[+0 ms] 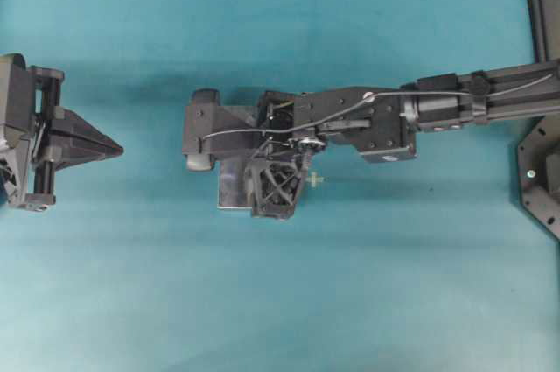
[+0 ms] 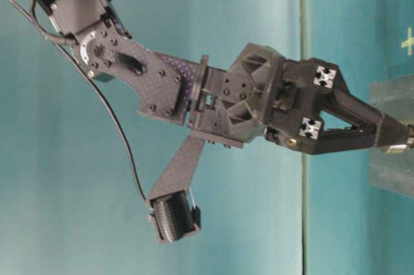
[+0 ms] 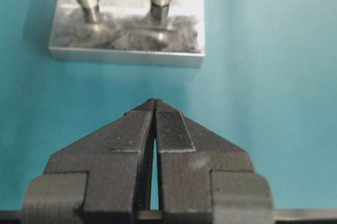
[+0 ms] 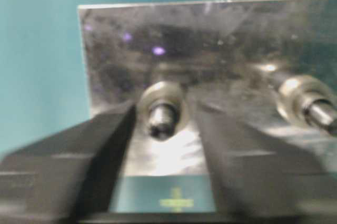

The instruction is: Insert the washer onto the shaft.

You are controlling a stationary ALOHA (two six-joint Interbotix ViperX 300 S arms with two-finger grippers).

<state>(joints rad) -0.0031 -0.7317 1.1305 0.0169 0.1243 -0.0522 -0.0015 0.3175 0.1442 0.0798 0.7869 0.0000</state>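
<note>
A single washer (image 4: 164, 101), a pale metal ring, sits around a dark shaft (image 4: 161, 118) that stands up from a shiny metal block (image 4: 210, 34). In the right wrist view the ring circles the shaft with the shaft's tip poking through its middle. A second shaft (image 4: 316, 112) stands on the same block, off to one side, and it also carries a ring around it (image 4: 296, 97). So there are two shafts on one block, each with one ring.

The right gripper (image 4: 163, 145) reaches down over the first shaft. Its two fingers (image 4: 89, 150) stand apart, one on each side of the washer, with a gap between each finger and the ring. The picture is blurred, so whether either finger brushes the washer cannot be told.

The block rests on a teal table (image 1: 280, 302). A small pale cross mark (image 1: 315, 179) is on the table just beside the block.

The left gripper (image 3: 154, 109) is well apart from the block, pointing toward it, with its two fingers pressed together and nothing between them.
</note>
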